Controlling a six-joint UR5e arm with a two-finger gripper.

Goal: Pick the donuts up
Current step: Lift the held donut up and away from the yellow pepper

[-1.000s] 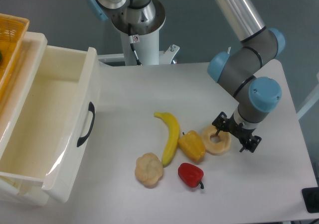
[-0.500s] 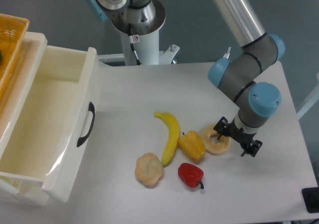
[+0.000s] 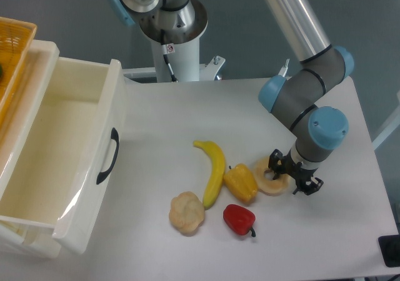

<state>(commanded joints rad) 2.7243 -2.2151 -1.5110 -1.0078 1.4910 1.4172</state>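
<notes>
Gripper (image 3: pixel 292 173) down at the donuts (image 3: pixel 271 178), fingers straddling the ring's right side; can't tell if clamped yet.
Near to far: red pepper (image 3: pixel 239 219) and cauliflower ball (image 3: pixel 186 213) in front, then yellow pepper (image 3: pixel 240 182) touching the donuts' left edge, banana (image 3: pixel 214 169) beyond. Donuts sit flat on the table (image 3: pixel 187 112), not lifted. Reach looks done; grasp and lift remain. Open drawer (image 3: pixel 59 150) far left.
</notes>
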